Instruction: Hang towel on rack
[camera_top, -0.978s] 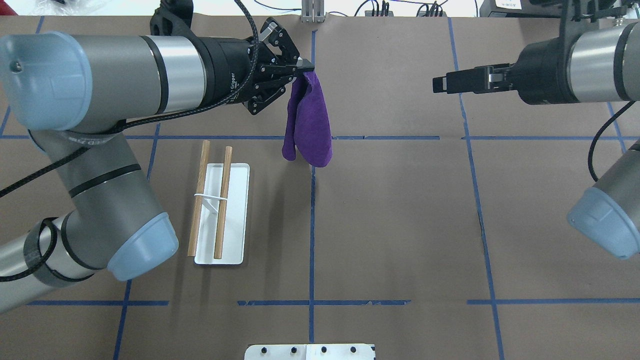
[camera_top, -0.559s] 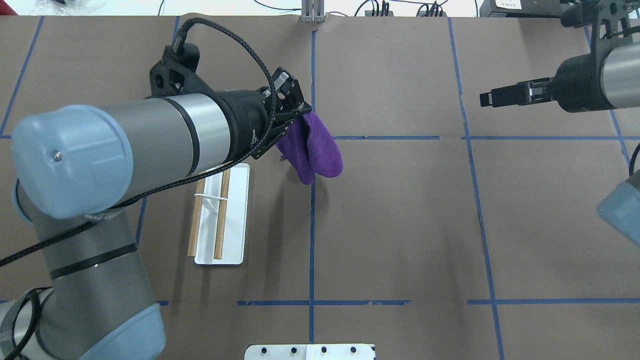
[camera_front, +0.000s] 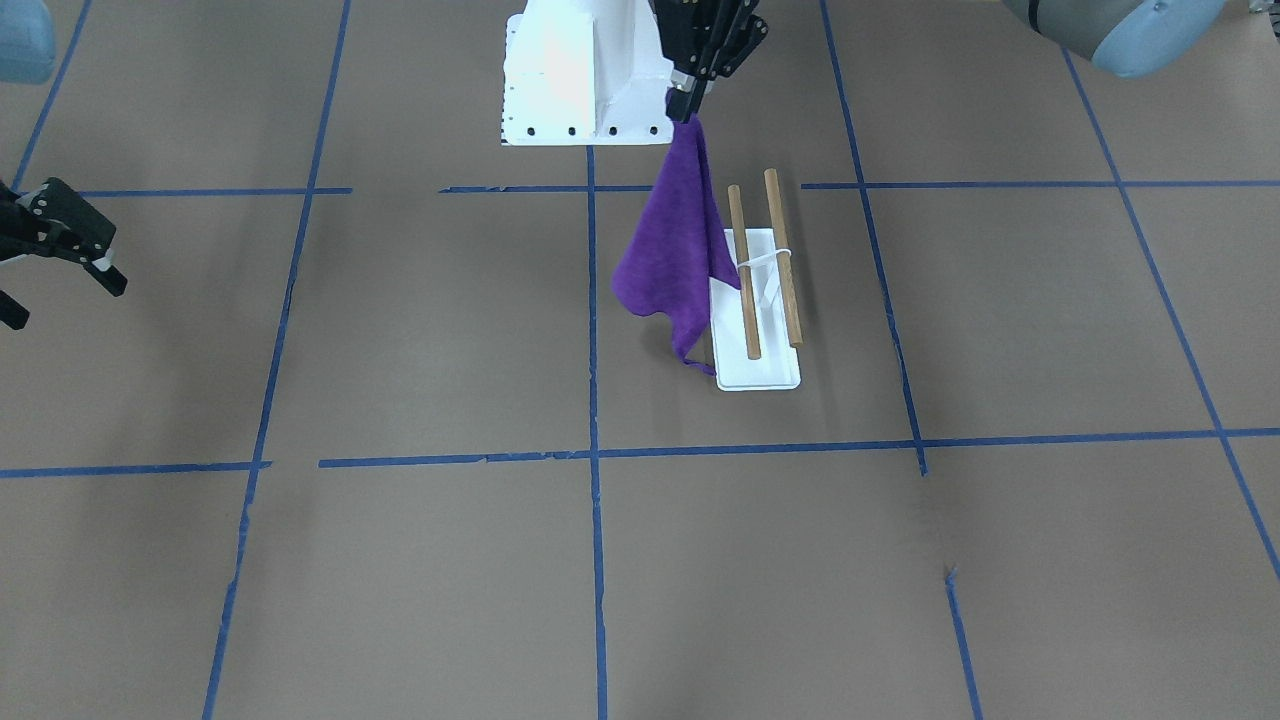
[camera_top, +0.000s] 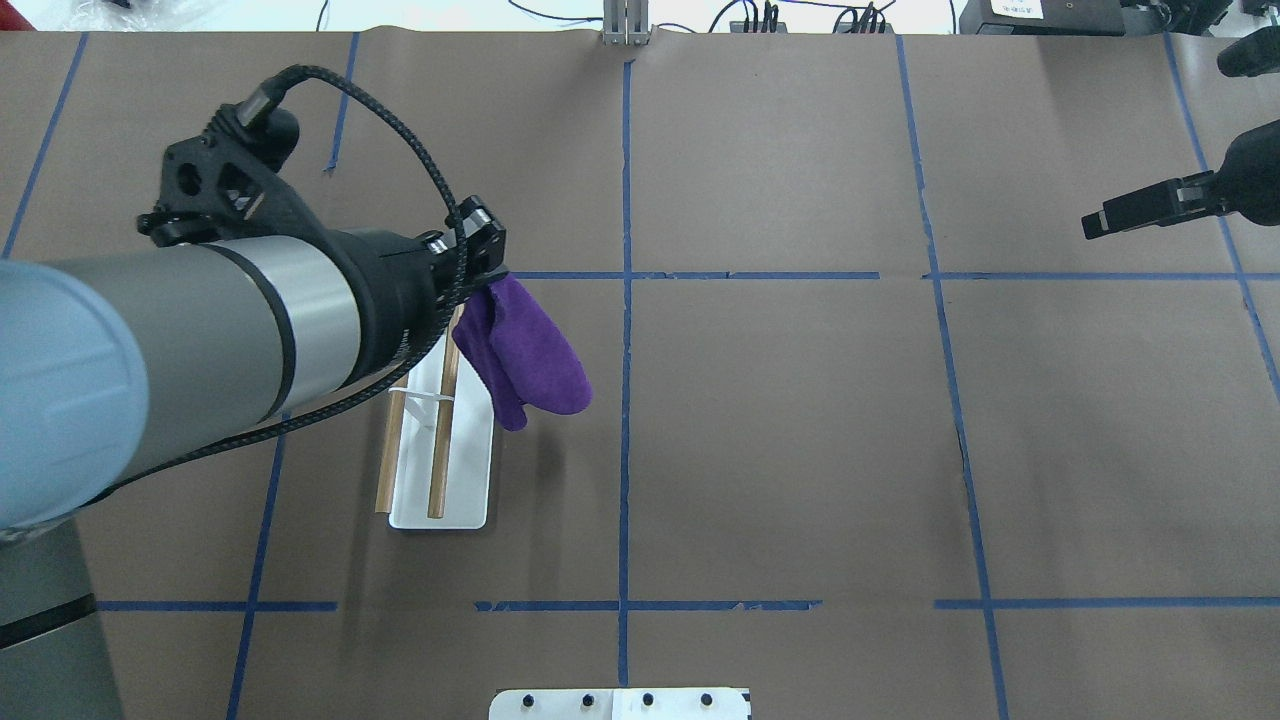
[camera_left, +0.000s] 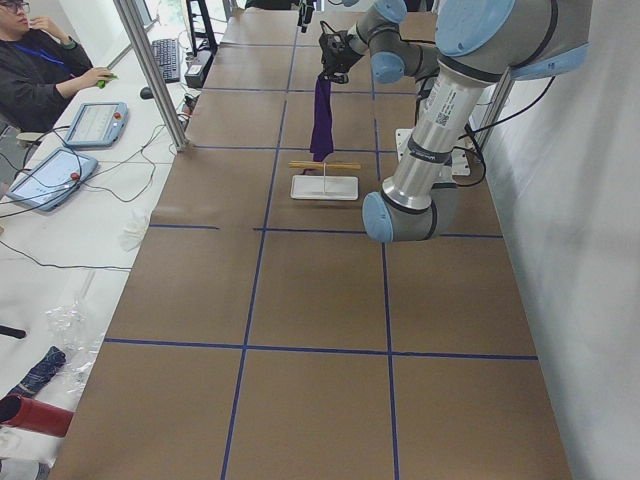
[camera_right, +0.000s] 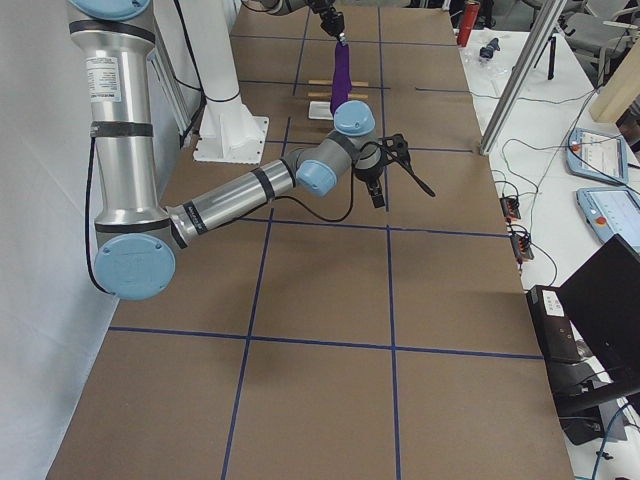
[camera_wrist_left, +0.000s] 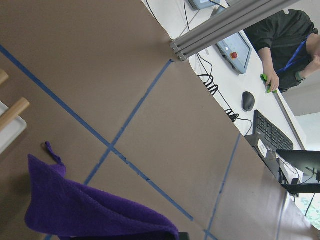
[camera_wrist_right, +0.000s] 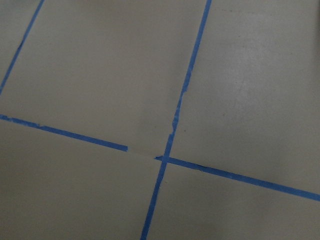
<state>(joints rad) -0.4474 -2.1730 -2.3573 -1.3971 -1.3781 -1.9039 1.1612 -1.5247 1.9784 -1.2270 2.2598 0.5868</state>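
My left gripper (camera_top: 497, 272) is shut on the top corner of a purple towel (camera_top: 525, 360), which hangs free below it. The towel also shows in the front view (camera_front: 680, 250), under the gripper (camera_front: 685, 105). The rack (camera_top: 440, 470) is a white base with two wooden bars on a thin white stand. It lies just left of the towel in the overhead view and beside it in the front view (camera_front: 765, 300). The towel's lower edge hangs beside the rack's base, not over a bar. My right gripper (camera_front: 62, 303) is open and empty, far off at the table's right side (camera_top: 1095, 225).
Brown paper with blue tape lines (camera_top: 625, 440) covers the table. The robot's white base plate (camera_top: 620, 703) sits at the near edge. An aluminium post (camera_top: 626, 25) stands at the far edge. An operator with tablets (camera_left: 95, 120) sits beyond the far side.
My left gripper has carried the towel left and toward the robot, from the table's middle line to beside the rack. My right gripper has pulled back to the right.
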